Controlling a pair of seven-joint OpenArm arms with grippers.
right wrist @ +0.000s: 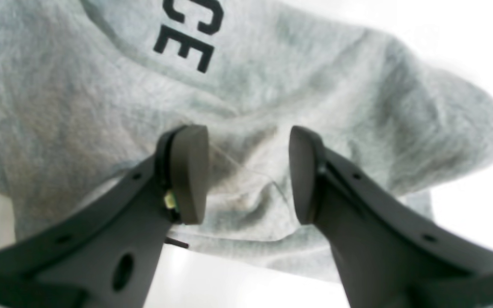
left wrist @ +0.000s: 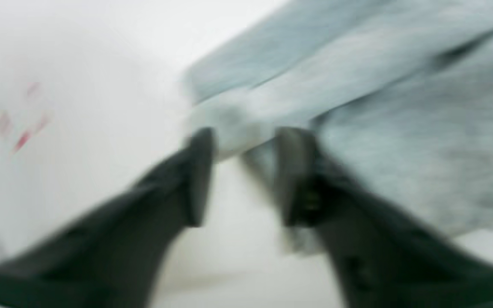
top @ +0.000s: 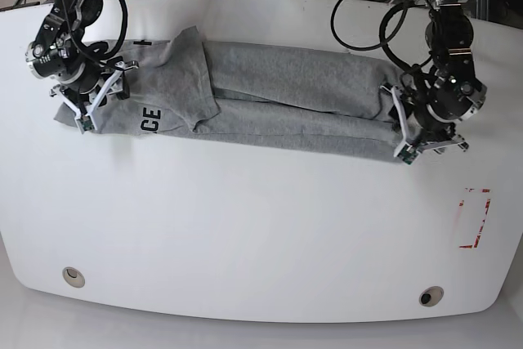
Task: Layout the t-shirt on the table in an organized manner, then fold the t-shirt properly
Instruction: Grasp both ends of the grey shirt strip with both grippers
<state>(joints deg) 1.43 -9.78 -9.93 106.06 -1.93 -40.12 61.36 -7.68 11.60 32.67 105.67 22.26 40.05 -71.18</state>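
Observation:
The heather-grey t-shirt (top: 286, 96) lies across the back half of the white table (top: 245, 226) as a long, rumpled band, with black letters showing near its left end. My right gripper (right wrist: 248, 137) hovers open just over that left end, with grey cloth (right wrist: 315, 85) below its fingers and nothing pinched. In the base view it is at the far left (top: 86, 112). My left gripper (left wrist: 246, 141) is at the shirt's right end (top: 421, 140). Its fingers stand apart in a blurred view, with the cloth's edge (left wrist: 400, 107) at the tips.
A red tape rectangle (top: 474, 218) marks the table at the right, in front of the left arm. Two round grommet holes (top: 73, 276) (top: 431, 295) sit near the front edge. Cables run behind the table's back edge.

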